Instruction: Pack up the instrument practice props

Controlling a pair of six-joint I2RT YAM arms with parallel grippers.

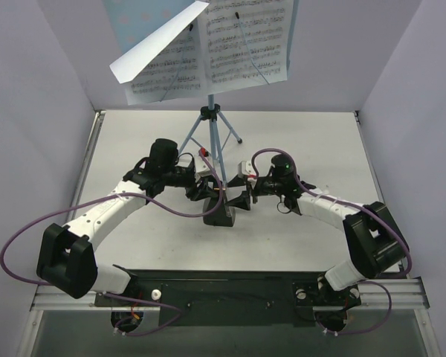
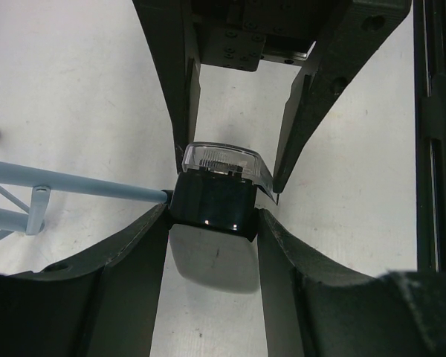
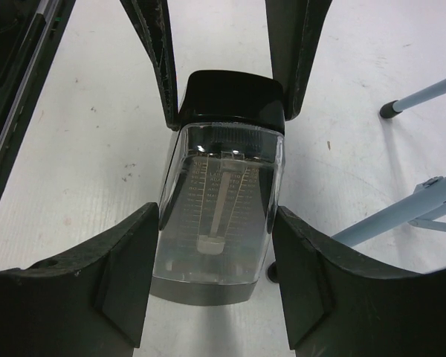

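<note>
Fingers of the left end effector pinch the metronome's dark end and the right end effector grips its clear cover, in the air just beside a music-stand tripod leg; we'd hold both grips square and lift straight, clear of that leg.

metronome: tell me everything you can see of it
The metronome is small and tapered: glossy black shell, clear front cover over a pendulum and scale, grey base. It is beside the legs of the music stand. The left gripper clamps the black shell; the right gripper grips the clear cover. Resting or lifted: lifted.
</note>
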